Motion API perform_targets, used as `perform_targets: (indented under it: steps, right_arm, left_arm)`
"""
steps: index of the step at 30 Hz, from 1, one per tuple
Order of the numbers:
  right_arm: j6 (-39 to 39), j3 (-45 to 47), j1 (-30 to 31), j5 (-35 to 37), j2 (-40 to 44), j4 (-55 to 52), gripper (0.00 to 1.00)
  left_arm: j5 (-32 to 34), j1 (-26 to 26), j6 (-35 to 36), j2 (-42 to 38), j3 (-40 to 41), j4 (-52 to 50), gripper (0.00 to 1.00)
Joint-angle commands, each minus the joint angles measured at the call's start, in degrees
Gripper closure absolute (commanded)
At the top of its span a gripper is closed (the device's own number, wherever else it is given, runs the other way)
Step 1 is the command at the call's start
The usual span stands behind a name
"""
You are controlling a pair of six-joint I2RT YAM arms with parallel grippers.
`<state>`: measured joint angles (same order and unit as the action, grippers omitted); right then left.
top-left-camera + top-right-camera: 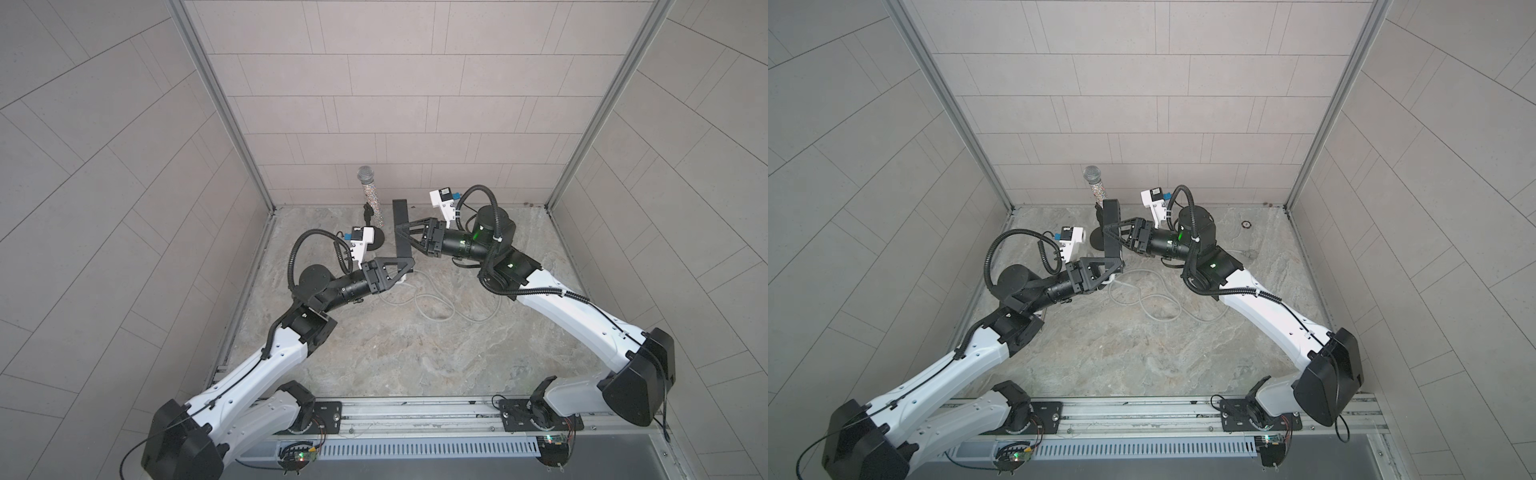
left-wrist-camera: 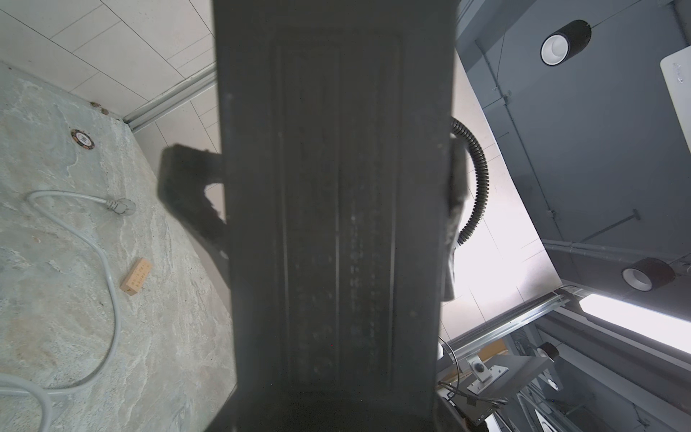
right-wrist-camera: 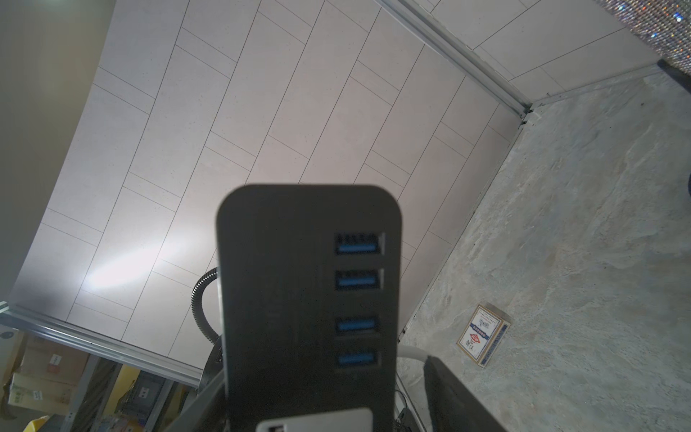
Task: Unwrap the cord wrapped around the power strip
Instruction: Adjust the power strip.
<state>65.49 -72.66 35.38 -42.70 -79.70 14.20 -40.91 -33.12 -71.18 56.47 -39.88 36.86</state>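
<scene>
Left wrist view: the power strip is a dark blur at the lens, cut off top & btm; fingers of the right gripper either side are too soft to tell if they touch it, & the cord runs out of view. Right wrist view: a white socket is clipped by the edge, the microphone shows just a corner. In both top views the left gripper hides the strip's lower end.

Glitter mic upright at rear; wood block, card box, chip on table.
</scene>
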Motion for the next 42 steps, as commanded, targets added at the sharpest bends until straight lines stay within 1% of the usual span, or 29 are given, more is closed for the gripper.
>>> perform_targets:
  steps: [1,4,5,7,9,10,11,12,13,14,15,17,18,21,23,25,26,28,30,31,33,35,36,39,42]
  right_arm:
    - [2.20,0.07,0.40,-1.22,-0.32,4.16,0.33]
    - [3.50,0.02,0.40,-1.50,-0.62,6.81,0.45]
    - [3.77,-0.10,0.43,-1.66,-0.87,7.43,0.49]
    - [4.02,-0.11,0.40,-1.83,-1.15,8.35,0.58]
    - [3.77,-0.35,0.31,-1.77,-1.42,8.48,0.69]
    - [3.70,-0.58,0.36,-1.85,-1.64,8.43,0.73]
    - [3.44,-0.76,0.22,-1.90,-1.75,8.45,0.76]
    - [3.10,-0.96,0.11,-1.71,-1.86,8.21,0.76]
    - [2.21,-1.28,-0.16,-1.41,-1.91,7.45,0.77]
    - [0.50,-1.79,-0.48,-0.77,-1.87,5.63,0.76]
    - [-1.92,-2.31,-0.89,0.38,-1.68,3.01,0.76]
    - [-10.07,-3.71,-1.98,5.20,-0.93,-4.70,0.79]
    - [-14.41,-4.35,-2.50,7.59,-0.68,-8.04,0.81]
    - [-30.18,-6.83,-3.18,17.12,-0.50,-18.76,0.82]
    - [-41.68,-8.07,-2.57,24.01,-0.91,-25.18,0.82]
    - [-49.33,-7.94,-2.11,27.20,-0.99,-28.03,0.84]
    - [-52.44,-7.64,-1.80,27.96,-0.77,-28.76,0.84]
    - [-57.95,-7.15,-0.53,28.55,-0.16,-29.59,0.84]
    - [-63.12,-6.84,1.13,26.91,0.40,-30.08,0.83]
    - [-64.57,-6.62,2.04,25.73,0.73,-29.97,0.83]
    - [-64.44,-6.29,3.04,22.62,1.28,-28.75,0.83]
    - [-63.73,-5.59,4.13,20.45,2.04,-27.12,0.83]
    - [-63.44,-5.41,4.63,20.25,2.36,-26.74,0.83]
    - [-62.09,-5.56,6.03,19.82,2.73,-26.37,0.84]
    - [-62.33,-5.98,7.82,19.28,2.79,-26.73,0.84]
  left_arm:
    - [-1.10,0.17,-0.63,-0.15,-0.65,5.84,1.00]
    - [-1.04,0.17,-0.26,0.11,-0.63,4.77,1.00]
    - [-0.86,0.17,0.24,0.13,-0.56,4.07,0.98]
    - [0.25,0.16,2.17,-0.20,-0.59,0.67,0.88]
    - [2.08,0.17,4.85,-1.08,-0.86,-4.82,0.69]
    - [3.46,0.17,6.65,-1.77,-0.95,-8.22,0.57]
    - [5.13,0.15,8.65,-2.75,-1.09,-12.34,0.43]
    - [6.94,0.16,10.71,-3.66,-1.19,-16.72,0.32]
    - [10.05,0.14,13.10,-4.77,-1.29,-23.32,0.22]
    - [13.46,0.24,15.24,-5.62,-1.06,-29.07,0.14]
    - [15.41,0.25,17.16,-6.42,-0.41,-33.21,0.11]
    - [19.97,0.45,20.53,-8.11,1.07,-42.18,0.10]
    - [21.17,0.51,21.14,-9.04,1.82,-44.58,0.10]
    - [22.46,0.52,23.04,-11.55,2.68,-49.64,0.13]
    - [23.48,0.56,25.04,-15.45,1.06,-53.79,0.16]
    - [26.77,0.60,27.41,-17.73,-2.86,-59.11,0.24]
    - [28.97,0.54,28.44,-18.47,-5.94,-62.05,0.26]
    - [32.47,0.56,31.53,-18.24,-12.48,-66.22,0.26]
    - [35.00,0.59,33.39,-16.04,-19.17,-68.50,0.26]
    - [35.60,0.60,33.99,-14.40,-22.63,-69.12,0.26]
    - [35.90,0.60,34.26,-9.67,-28.54,-70.31,0.24]
    - [34.14,0.60,33.92,-5.68,-33.46,-70.75,0.22]
    - [32.72,0.60,33.61,-4.20,-34.59,-70.01,0.21]
    - [28.38,0.60,31.80,-1.68,-33.72,-64.38,0.17]
    - [25.44,0.60,29.96,0.55,-32.39,-59.44,0.15]
